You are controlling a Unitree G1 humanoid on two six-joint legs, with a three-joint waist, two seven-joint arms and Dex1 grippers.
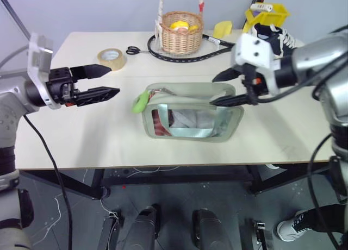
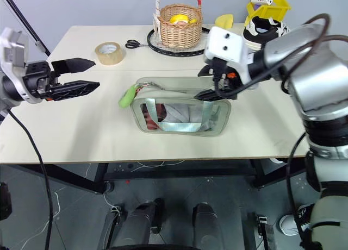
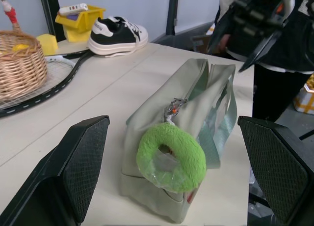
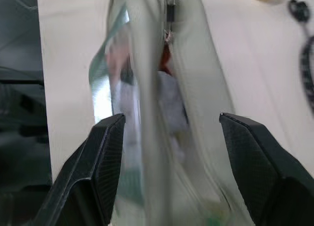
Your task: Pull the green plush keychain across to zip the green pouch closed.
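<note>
The left claw (image 1: 111, 80) is hovering over the left part of the desk (image 1: 81, 136), its black fingers spread wide and gripping nothing, pointing toward the pouch. Behind it, toward the far edge, a roll of tape (image 1: 111, 58) and a pair of scissors (image 1: 133, 50) are lying flat. The green plush keychain (image 1: 140, 102) is hanging at the left end of the green pouch (image 1: 191, 119), clipped to the zipper pull there. The pouch is sitting upright near the middle of the desk, closer to the front edge, with red and grey contents showing through its clear window. The right claw (image 1: 223, 88) is hanging over the pouch's right end with its fingers parted, one on each side of the top, clasping nothing. At the far edge a wicker basket (image 1: 182, 31) is standing on a racket (image 1: 179, 51), with a sneaker (image 3: 117, 35) and a yellow bin (image 1: 266, 15) near the far right corner.
</note>
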